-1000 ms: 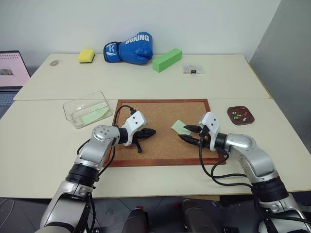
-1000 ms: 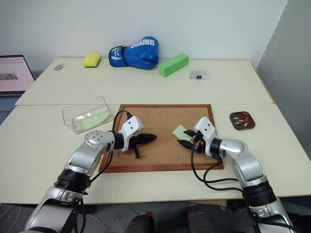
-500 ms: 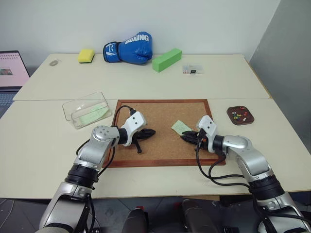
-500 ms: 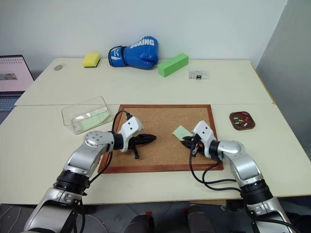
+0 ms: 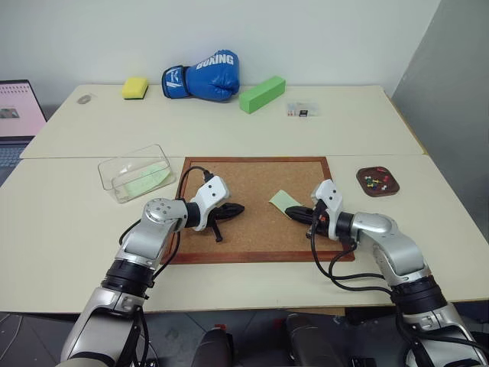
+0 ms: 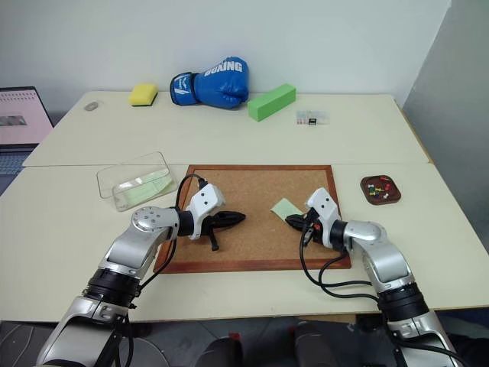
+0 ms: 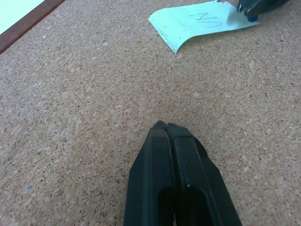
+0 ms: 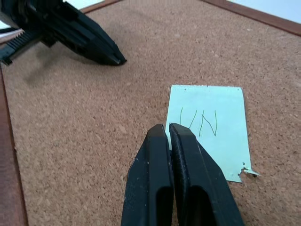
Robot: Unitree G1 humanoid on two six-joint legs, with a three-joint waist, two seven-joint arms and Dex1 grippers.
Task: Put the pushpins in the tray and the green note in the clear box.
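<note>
Right wrist view has our right end effector (image 8: 168, 128) clenched at the green note's (image 8: 210, 127) corner on the cork board (image 5: 252, 180), likely pinching a pushpin there, though we cannot confirm. Left end effector (image 5: 241, 207) rests clenched, empty, beside the note.

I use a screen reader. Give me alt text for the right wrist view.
Two shut black fingers of the right gripper overlap the edge of a pale green paper note lying on a brown cork board; the shut black left gripper hovers beyond.
</note>
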